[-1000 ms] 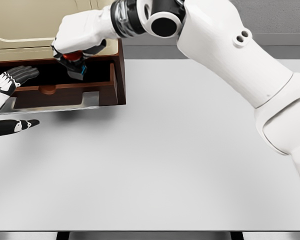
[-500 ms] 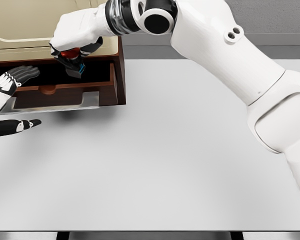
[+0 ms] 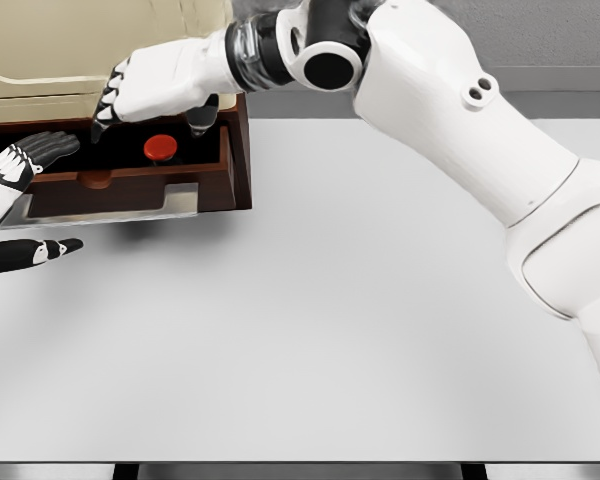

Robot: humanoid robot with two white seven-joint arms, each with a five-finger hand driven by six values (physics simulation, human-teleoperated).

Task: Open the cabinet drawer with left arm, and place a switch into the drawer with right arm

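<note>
Your right hand (image 3: pixel 155 85) hovered over the open drawer (image 3: pixel 130 165) at the far left, fingers spread and holding nothing. The switch (image 3: pixel 160 148), with its red button up, sat inside the drawer toward its right half, just below your palm and apart from the fingers. Your left hand (image 3: pixel 20 200) rested at the left edge, fingers loosely extended, one near the drawer's front lip, gripping nothing. The drawer stuck out from the brown cabinet (image 3: pixel 242 150) over the table's far left corner. The white table (image 3: pixel 360 320) lay wide to the right and near.
</note>
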